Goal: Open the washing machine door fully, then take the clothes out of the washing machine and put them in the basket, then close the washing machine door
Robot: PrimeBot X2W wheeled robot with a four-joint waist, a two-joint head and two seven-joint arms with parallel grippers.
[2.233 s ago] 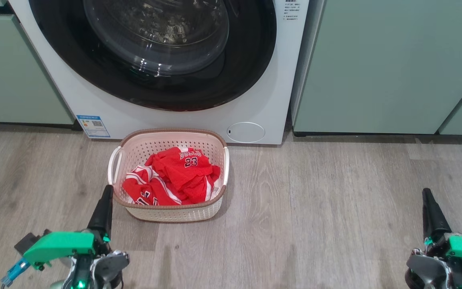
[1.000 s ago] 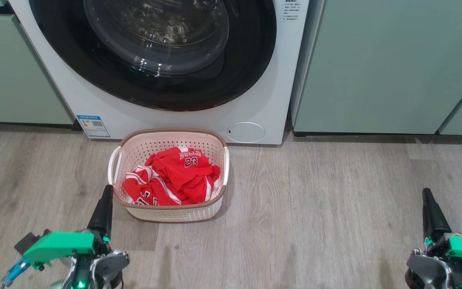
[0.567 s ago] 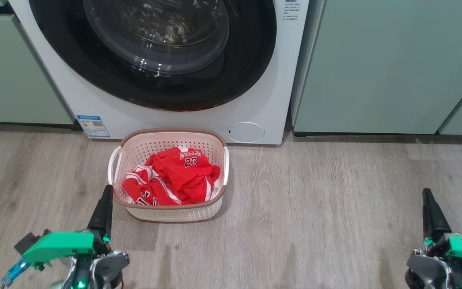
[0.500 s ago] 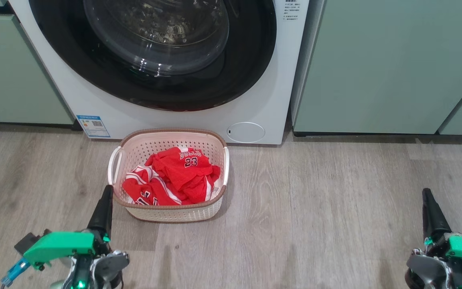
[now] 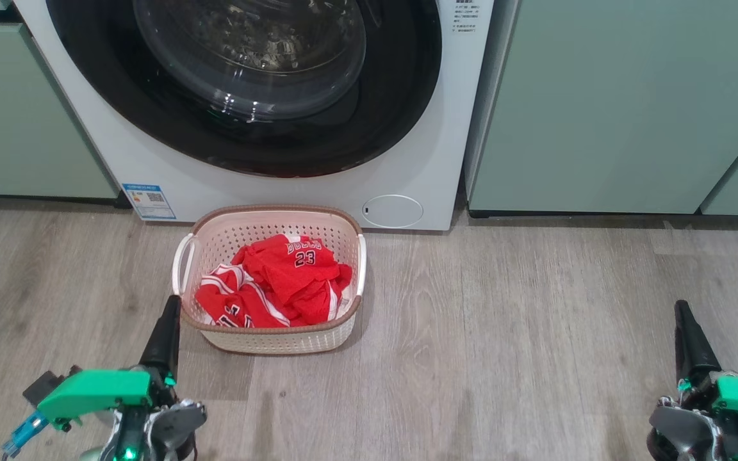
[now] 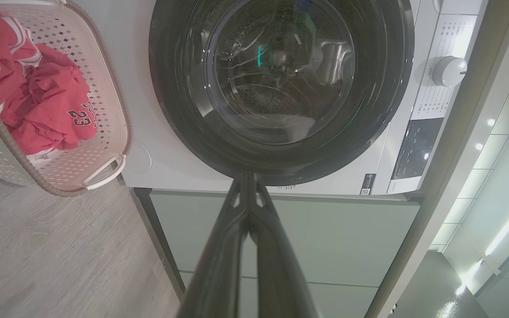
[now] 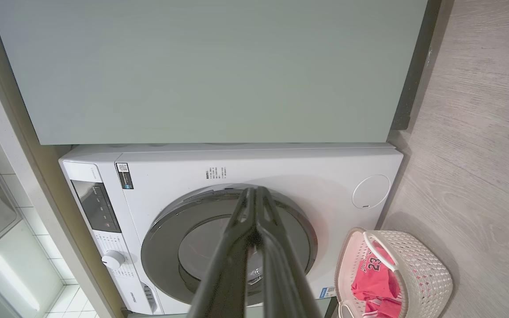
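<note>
Basket point(image 5: 271, 342) holds red clothes point(image 5: 276, 282); washing machine door point(image 5: 247, 83) closed.

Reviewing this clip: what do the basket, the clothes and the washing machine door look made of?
The basket: likely moulded plastic, matte cream, punched with regular holes, brown woven-look rim. The clothes: apparently thin mesh sports fabric, crumpled softly. The washing machine door: glossy black rim, probably plastic; clear window, glass or plastic, showing reflections.
</note>
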